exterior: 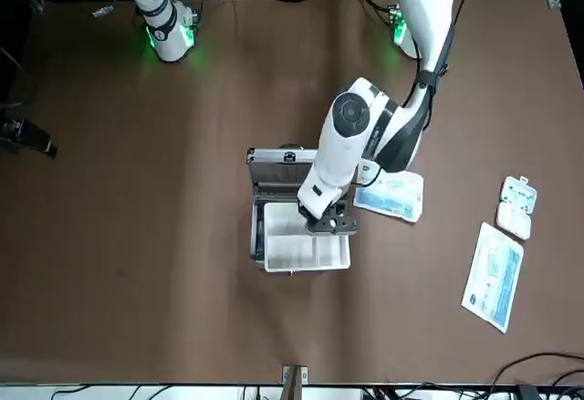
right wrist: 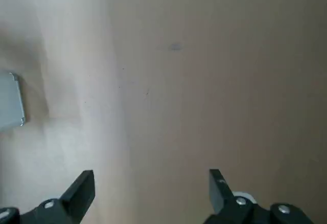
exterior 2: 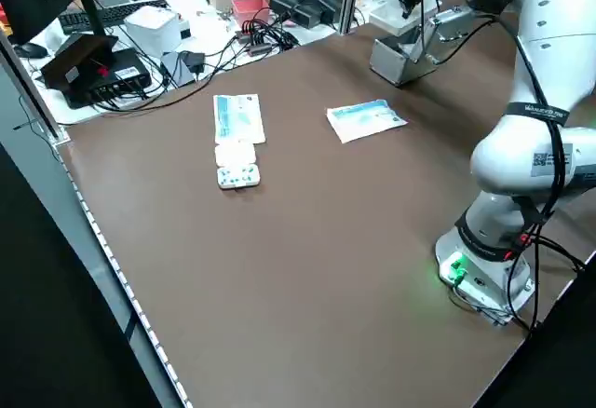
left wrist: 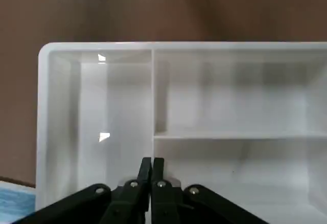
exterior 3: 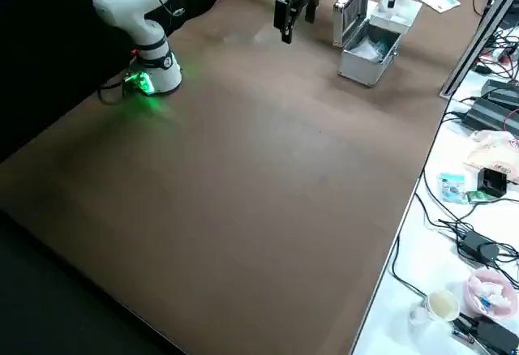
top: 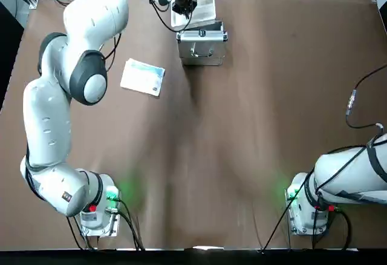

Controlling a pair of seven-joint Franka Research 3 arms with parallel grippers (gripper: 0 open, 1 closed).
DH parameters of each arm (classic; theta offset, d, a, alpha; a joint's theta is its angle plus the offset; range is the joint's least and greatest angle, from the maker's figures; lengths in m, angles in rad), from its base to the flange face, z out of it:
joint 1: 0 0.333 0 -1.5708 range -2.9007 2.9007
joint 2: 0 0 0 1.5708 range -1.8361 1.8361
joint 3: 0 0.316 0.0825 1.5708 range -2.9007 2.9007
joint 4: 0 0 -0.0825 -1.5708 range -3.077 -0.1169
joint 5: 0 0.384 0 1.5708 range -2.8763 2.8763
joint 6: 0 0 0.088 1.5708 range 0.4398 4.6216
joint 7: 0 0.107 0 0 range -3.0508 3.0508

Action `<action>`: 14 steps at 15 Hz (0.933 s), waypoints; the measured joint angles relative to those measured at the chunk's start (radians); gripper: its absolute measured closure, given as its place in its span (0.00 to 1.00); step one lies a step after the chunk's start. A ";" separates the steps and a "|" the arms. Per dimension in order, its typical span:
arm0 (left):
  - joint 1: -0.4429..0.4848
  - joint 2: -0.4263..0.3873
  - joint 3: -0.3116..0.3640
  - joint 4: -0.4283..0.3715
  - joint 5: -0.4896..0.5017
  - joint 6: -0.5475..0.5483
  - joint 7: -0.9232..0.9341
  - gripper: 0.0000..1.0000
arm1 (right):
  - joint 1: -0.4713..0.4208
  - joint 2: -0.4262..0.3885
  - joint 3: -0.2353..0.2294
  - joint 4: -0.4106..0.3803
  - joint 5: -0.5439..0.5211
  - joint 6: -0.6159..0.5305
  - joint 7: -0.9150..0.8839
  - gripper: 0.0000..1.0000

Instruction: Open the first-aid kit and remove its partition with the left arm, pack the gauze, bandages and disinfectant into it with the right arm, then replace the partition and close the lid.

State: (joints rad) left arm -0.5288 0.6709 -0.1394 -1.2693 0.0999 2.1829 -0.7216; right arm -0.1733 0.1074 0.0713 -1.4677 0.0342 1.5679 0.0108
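Partition (left wrist: 204, 106) is being pinched at its wall by the left tool (left wrist: 152, 169), as its wrist view is showing. Right tool (right wrist: 148, 193) is hanging spread over bare bench (right wrist: 204, 81).

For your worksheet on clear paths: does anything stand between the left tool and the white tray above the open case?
Nothing visible does. The left tool is already shut on the inner divider wall of the tray, which is held above the open case.
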 joint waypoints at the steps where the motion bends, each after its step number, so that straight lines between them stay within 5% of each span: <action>1: -0.008 0.010 0.007 0.000 0.001 0.016 0.000 0.97 | -0.001 0.000 0.000 0.000 0.000 0.000 0.000 0.01; 6: -0.111 0.048 0.124 0.002 0.001 0.077 -0.035 0.97 | -0.007 0.000 -0.002 0.000 0.000 0.001 -0.002 0.01; 14: -0.130 0.086 0.141 0.003 0.001 0.126 -0.045 0.97 | -0.008 0.000 -0.002 -0.001 0.000 0.001 -0.003 0.01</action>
State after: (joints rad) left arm -0.6584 0.7564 0.0016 -1.2662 0.1007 2.3089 -0.7665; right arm -0.1818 0.1074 0.0691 -1.4687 0.0342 1.5686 0.0081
